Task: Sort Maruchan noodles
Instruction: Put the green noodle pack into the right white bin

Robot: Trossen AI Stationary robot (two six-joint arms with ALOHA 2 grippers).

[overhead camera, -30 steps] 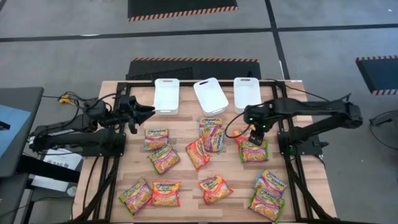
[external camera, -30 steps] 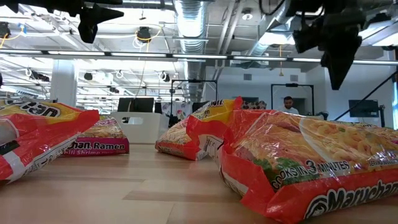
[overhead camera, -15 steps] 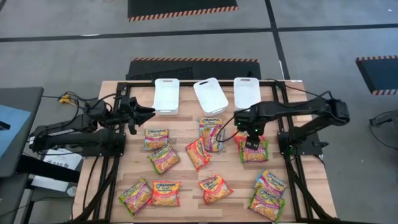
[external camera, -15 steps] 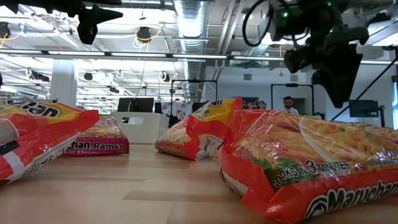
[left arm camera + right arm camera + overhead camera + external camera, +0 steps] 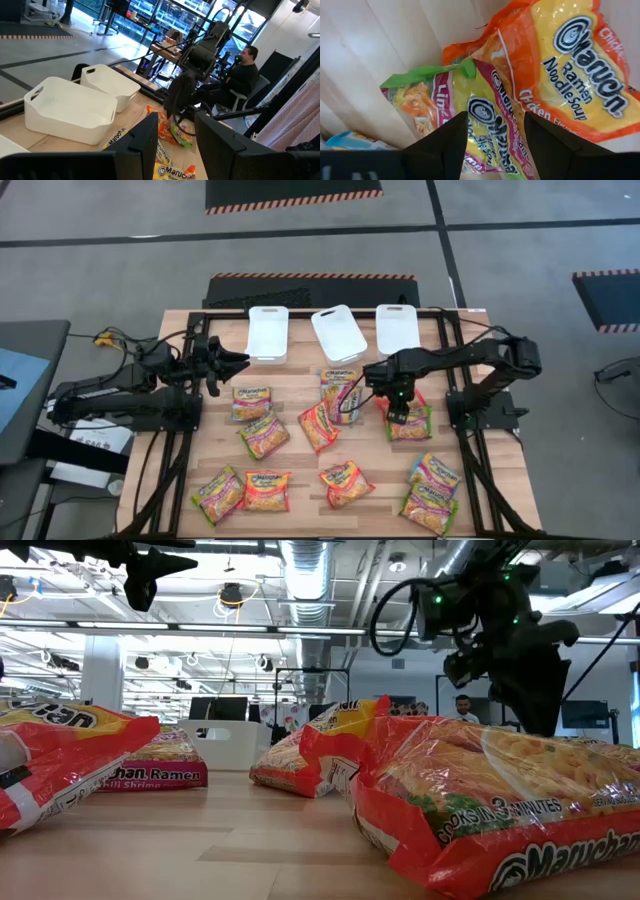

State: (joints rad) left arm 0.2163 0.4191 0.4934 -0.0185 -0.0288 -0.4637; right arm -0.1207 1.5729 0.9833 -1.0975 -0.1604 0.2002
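Several Maruchan noodle packets lie flat on the wooden table. My right gripper (image 5: 397, 412) (image 5: 495, 142) is open and points down over a green-pink packet (image 5: 485, 117) (image 5: 408, 426), which lies partly on an orange-red packet (image 5: 570, 80). Its fingers stand on either side of the green-pink packet and I see no touch. In the low view this gripper (image 5: 530, 700) hangs low behind a near orange packet (image 5: 480, 800). My left gripper (image 5: 236, 361) (image 5: 175, 137) waits open near the left white bin (image 5: 267, 334).
Three white bins (image 5: 267, 334) (image 5: 339, 332) (image 5: 397, 328) stand in a row at the table's far edge. More packets lie at the middle (image 5: 340, 392) and along the near edge (image 5: 242, 491) (image 5: 431, 492). A person (image 5: 245, 70) sits beyond the table.
My right gripper has moved toward the table's left and near side and come down over the green-pink and orange packets. The packets have kept their places.
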